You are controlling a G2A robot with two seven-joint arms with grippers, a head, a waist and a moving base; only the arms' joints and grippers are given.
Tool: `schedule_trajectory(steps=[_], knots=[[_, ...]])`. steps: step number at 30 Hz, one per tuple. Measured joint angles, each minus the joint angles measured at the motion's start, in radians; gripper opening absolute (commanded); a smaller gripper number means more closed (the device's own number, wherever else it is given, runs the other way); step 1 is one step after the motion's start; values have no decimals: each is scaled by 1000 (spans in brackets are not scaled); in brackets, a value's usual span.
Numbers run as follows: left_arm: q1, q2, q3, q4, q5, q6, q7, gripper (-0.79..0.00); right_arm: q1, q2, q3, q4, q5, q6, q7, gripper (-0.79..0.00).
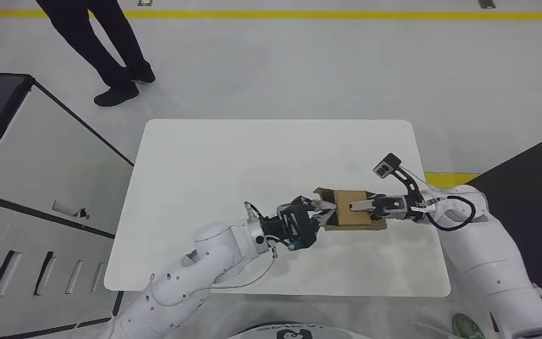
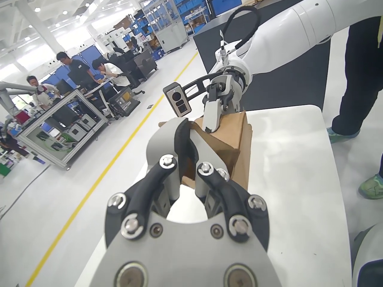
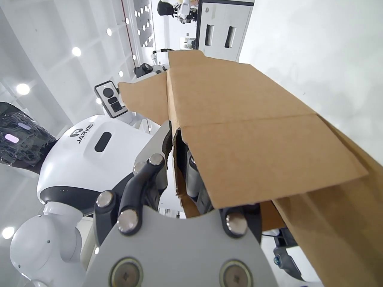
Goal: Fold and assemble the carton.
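Nearest the robot, left gripper: jaws pinched together on the cardboard at one open end of the carton. Carton position: held above the white table, toward its right near part, long axis running across the robot's front from the left gripper to the right gripper, one open end facing each. Carton shape: a boxy sleeve, end flaps not closed. Right gripper: jaws closed on the opposite end wall, one finger inside, one outside. Added from the left wrist view, the far end: a white finger of the right gripper lying flat on the top panel, and a side panel hanging down clear of the tabletop. Added from the right wrist view, surface detail: plain brown cardboard, matt, a straight crease across the broad panel, a ragged cut edge at the gripped wall, a pointed flap sticking out at the far end. Gripper fingers: grey metal with black rubber pads and round silver pivots. Tabletop: smooth, white, rounded corners. Beyond the table: pale grey floor with a yellow line; at the robot's left, a grey cabinet with drawer handles.
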State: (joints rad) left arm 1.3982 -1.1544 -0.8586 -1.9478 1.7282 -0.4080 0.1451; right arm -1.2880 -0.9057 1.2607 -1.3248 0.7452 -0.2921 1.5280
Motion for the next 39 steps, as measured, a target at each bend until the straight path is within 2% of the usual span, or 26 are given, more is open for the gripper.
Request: schedule_trajectory(steps=[6, 9, 19, 26, 30, 39], knots=[[-28, -12, 41, 6, 12, 2, -38, -785, 2, -1, -1, 6, -4, -2, -2, -785], [-30, -14, 35, 3, -2, 17, -29, -785, -2, -2, 5, 10, 16, -3, -3, -785], [82, 16, -87, -73, -6, 38, 26, -785, -34, -1, 54, -2, 170, 8, 8, -785], [142, 28, -105, -97, 4, 11, 50, -785, -43, -5, 81, 0, 213, 8, 8, -785], [138, 26, -81, -88, -1, -13, 61, -785, -46, -10, 91, 0, 213, 8, 8, -785], [79, 11, -21, -45, -17, -17, 62, -785, -62, -15, 100, -38, 172, 8, 8, -785]])
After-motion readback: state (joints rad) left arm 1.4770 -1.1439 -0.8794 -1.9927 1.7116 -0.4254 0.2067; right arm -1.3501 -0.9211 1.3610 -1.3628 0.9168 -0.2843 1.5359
